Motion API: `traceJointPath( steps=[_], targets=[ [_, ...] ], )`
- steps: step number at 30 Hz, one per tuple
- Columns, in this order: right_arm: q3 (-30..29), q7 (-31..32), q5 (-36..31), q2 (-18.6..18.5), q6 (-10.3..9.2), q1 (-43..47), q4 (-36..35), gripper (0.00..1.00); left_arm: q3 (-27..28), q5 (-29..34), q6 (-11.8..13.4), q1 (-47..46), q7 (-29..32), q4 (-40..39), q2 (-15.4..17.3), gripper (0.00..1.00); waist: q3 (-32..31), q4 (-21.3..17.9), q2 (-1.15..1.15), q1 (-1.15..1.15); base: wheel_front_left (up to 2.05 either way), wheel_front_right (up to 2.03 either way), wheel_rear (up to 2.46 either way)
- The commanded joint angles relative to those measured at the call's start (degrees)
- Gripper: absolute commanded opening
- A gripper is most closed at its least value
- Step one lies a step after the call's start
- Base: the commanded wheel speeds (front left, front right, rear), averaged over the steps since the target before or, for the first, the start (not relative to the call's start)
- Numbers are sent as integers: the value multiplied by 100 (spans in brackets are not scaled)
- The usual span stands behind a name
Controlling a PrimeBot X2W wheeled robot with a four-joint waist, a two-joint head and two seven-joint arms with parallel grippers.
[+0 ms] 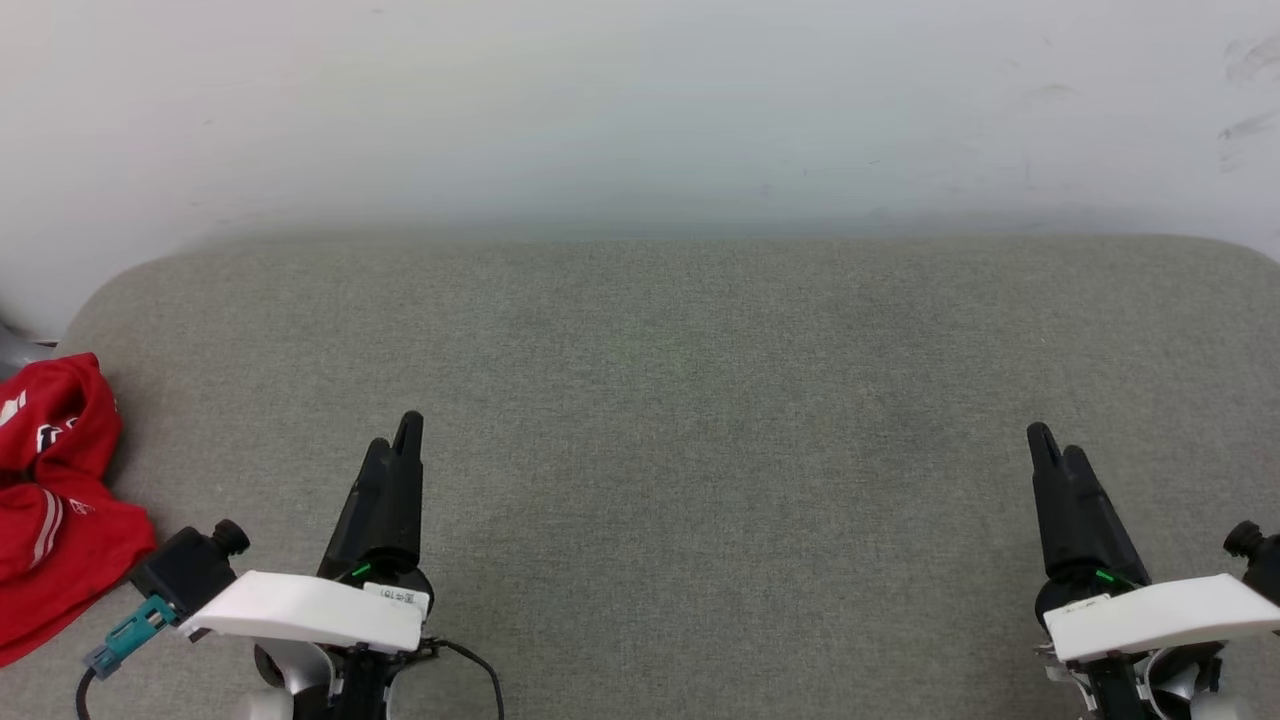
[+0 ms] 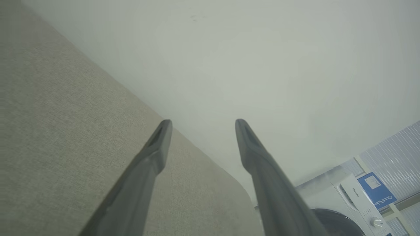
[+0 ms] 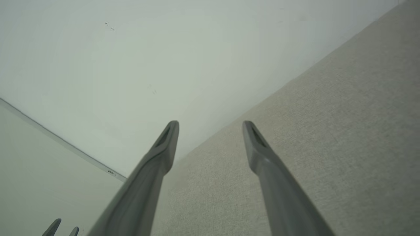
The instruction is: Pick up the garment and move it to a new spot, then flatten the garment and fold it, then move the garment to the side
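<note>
Looks like a laundry-style test room: a front-loading washing machine [image 2: 331,196] (dial and dark round door) sits by a ribbed translucent panel [image 2: 393,144], plus a bare scuffed white wall [image 1: 640,100] and a grey fabric-covered surface [image 1: 700,400].

Long dark tapering fingers [image 1: 385,510] are tipping the left claw [image 1: 402,442] and right claw [image 1: 1052,447], each wearing a white cover [image 1: 310,610]; a teal plug [image 1: 135,632] is showing at the left cover's nine o'clock.
</note>
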Motion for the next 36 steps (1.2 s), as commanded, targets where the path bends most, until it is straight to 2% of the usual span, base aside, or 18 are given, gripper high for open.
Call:
traceJointPath(
  steps=[1,10,21,36],
  targets=[
    [17,-42,-488,-10,0,2,-207,100,-26,496,0,-23,-89,-148,96,100,3,3,0,0,0,0,0],
    [-94,14,-1639,1,0,127,-437,100,-27,1538,0,53,-250,-110,184,100,-4,25,0,0,0,0,0],
    [-173,71,-2717,8,0,291,-694,100,-60,2563,27,136,-436,-69,290,100,-20,31,0,0,0,0,0],
    [-210,163,-3603,10,0,405,-889,100,-215,3469,75,169,-641,8,389,100,-13,41,0,0,0,0,0]
  ],
)
